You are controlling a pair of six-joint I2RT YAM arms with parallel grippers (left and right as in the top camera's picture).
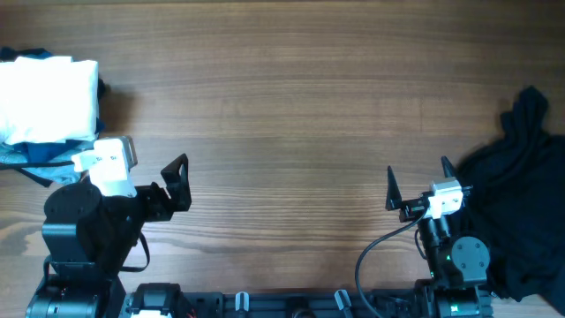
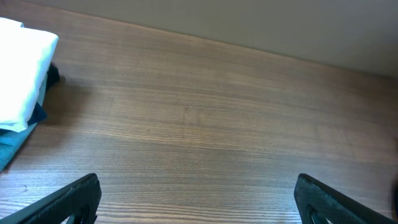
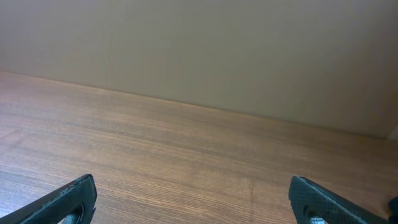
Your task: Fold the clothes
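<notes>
A folded white garment lies at the far left edge of the table, on top of blue garments. It also shows in the left wrist view, with blue cloth under it. A crumpled black garment lies at the far right. My left gripper is open and empty, right of the white stack. My right gripper is open and empty, just left of the black garment.
The wooden table spans the view between the two piles. A plain wall stands behind the table's far edge. The arm bases sit along the front edge.
</notes>
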